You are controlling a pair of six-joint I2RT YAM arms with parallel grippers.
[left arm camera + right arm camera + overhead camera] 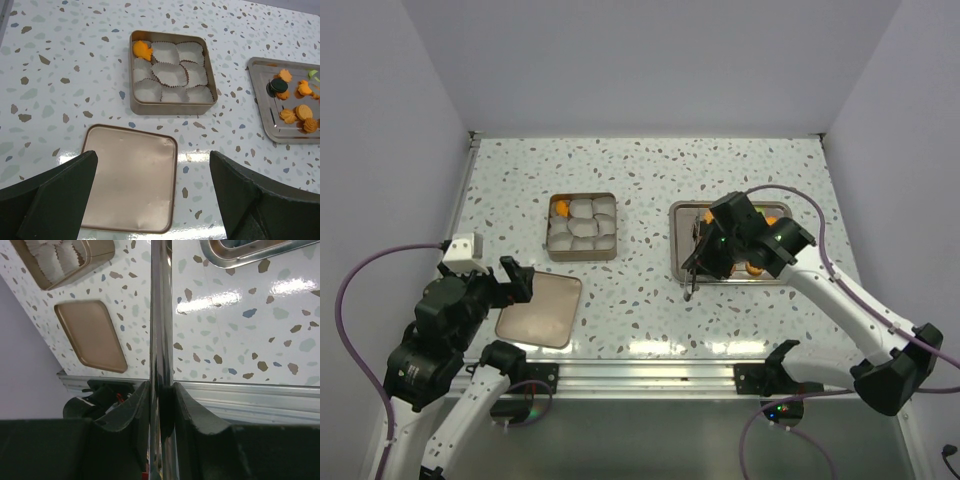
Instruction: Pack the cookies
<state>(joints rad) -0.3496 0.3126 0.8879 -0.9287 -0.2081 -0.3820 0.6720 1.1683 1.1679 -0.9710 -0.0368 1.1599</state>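
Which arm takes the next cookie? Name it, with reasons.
Right, likely. The right gripper is shut on a metal tool by the tray holding the cookies; the left gripper hangs open over the lid, far from them.

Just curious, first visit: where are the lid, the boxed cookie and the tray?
Lid (pixel 129 180): left wrist view, flat middle.
Boxed cookie (pixel 142 50): left wrist view, centre.
Tray (pixel 261 100): left wrist view, bare floor.

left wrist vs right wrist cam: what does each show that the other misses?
Left wrist only: cookies on the tray, one orange cookie in the tin's corner, the open left end effector. Right wrist only: a thin metal tool clamped in the right end effector, and the table's front rail. Both: tin with paper cups, lid, part of the tray.
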